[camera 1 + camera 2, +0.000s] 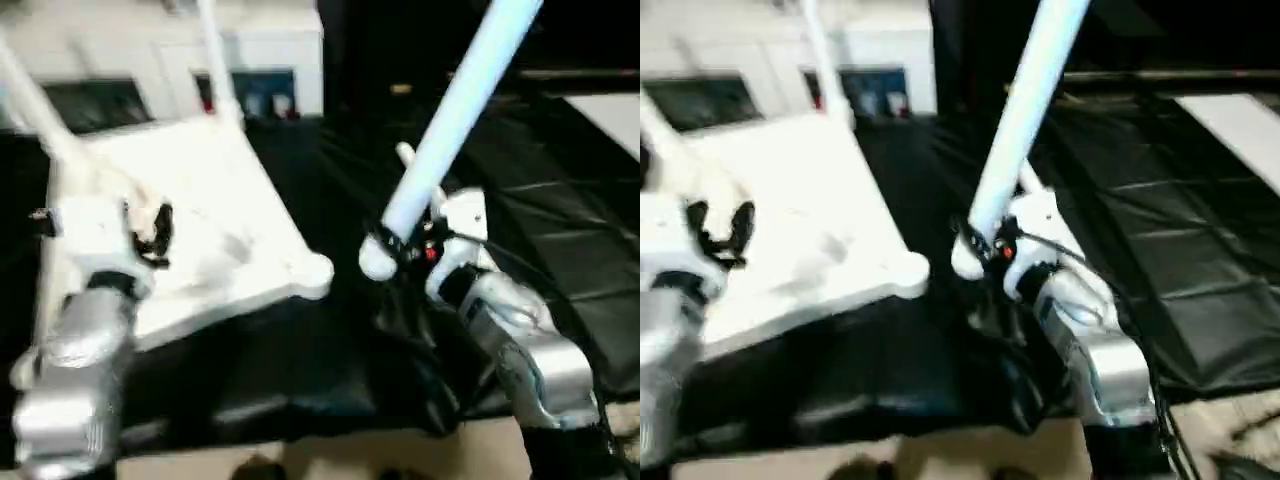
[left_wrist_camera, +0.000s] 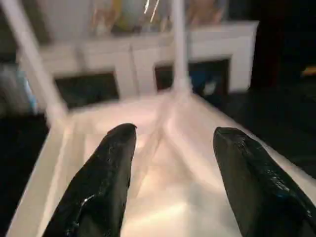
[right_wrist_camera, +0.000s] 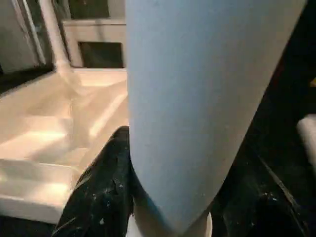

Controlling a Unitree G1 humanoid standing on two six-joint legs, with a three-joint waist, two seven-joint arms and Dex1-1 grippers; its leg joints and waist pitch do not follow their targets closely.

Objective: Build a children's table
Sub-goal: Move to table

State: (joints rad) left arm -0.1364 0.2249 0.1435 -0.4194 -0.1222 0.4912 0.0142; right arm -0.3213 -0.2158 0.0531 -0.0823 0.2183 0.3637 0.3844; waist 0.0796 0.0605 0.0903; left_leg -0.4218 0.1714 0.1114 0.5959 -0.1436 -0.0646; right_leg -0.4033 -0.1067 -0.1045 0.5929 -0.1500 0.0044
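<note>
From the left eye we look down on the tabletop (image 1: 190, 220), lying upside down on black sheeting (image 1: 560, 210), its ribbed underside facing up. Two legs already stand in its far corners: one (image 1: 40, 110) at the far left, another (image 1: 218, 60) at the far right. The near right corner socket (image 1: 315, 275) is bare. Our left gripper (image 1: 150, 232) hovers over the underside near the left edge, its black fingers spread and holding nothing. Our right gripper (image 1: 405, 245) clasps a third leg (image 1: 455, 110) close to its lower end, the tube leaning up and away to the right; that lower end hangs just beside the bare socket, apart from it. A white cabinet (image 1: 250, 60) stands behind.

The right eye gives the same layout, with a pale panel (image 1: 1240, 125) lying on the sheeting at far right.

In the left wrist view both fingers (image 2: 103, 182) stand well apart above the ribbed underside, nothing between them, the two standing legs rising beyond.

In the right wrist view the held leg runs up the middle, one finger (image 3: 101, 190) pressed against its side; the tabletop with a standing leg lies beyond.
</note>
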